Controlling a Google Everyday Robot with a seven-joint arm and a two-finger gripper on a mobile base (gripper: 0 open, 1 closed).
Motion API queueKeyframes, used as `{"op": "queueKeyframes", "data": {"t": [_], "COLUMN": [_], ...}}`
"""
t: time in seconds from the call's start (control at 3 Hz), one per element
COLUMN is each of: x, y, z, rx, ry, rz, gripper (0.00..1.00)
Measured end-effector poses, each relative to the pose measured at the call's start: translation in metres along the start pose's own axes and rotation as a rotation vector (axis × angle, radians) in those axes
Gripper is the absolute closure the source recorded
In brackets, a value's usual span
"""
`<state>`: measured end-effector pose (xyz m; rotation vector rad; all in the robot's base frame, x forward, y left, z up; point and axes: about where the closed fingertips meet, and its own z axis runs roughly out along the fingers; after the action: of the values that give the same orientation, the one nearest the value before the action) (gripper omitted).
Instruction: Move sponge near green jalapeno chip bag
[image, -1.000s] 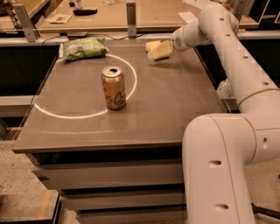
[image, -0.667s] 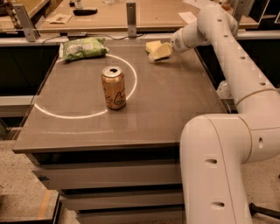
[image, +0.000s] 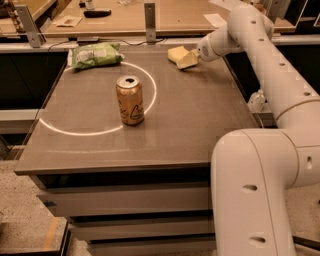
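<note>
Claw position: my gripper (image: 189, 60) is low over the far right part of the table (image: 200, 120). It sits at the end of my arm (image: 272, 70), which comes in from the right side.
Claw state: I cannot tell how far open it is, because its tip merges with the pale yellow block in front of it. I also cannot tell whether I am gripping that block or only touching it.
Sponge, location: the sponge (image: 176, 52) is right at the tip of my claw, near the far edge of the table and right of its middle. I cannot tell whether it rests on the top or hangs just off it.
Sponge, look: it is a small, thick, matte block of pale yellow foam. The upper face is lighter and the side toward the camera is a shade darker. The outline looks blocky rather than curved.
Chip bag: the green jalapeno chip bag (image: 96, 54) lies flat toward the far left of the table. It is light green, puffy and crinkled, with a whitish patch on top.
Sponge to bag: they are well apart, with bare tabletop between them, and both lie near the far edge.
Can: a gold-orange can (image: 130, 100) stands upright near the table's middle, closer to the camera than the sponge and the bag.
Light ring: a white ring of light (image: 60, 131) lies on the tabletop. The can stands inside it near its right side, and the bag is at its far rim.
</note>
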<state>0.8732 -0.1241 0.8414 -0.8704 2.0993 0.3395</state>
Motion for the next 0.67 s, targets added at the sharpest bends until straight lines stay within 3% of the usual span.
{"op": "queueKeyframes", "data": {"t": [0.33,0.67], "x": [0.004,-0.01], "y": [0.002,0.022], "z": [-0.013,-0.039], "rx": [0.0,-0.039], "ry": [0.003,-0.054], "rz": [-0.012,-0.058], "gripper": [0.87,1.0]}}
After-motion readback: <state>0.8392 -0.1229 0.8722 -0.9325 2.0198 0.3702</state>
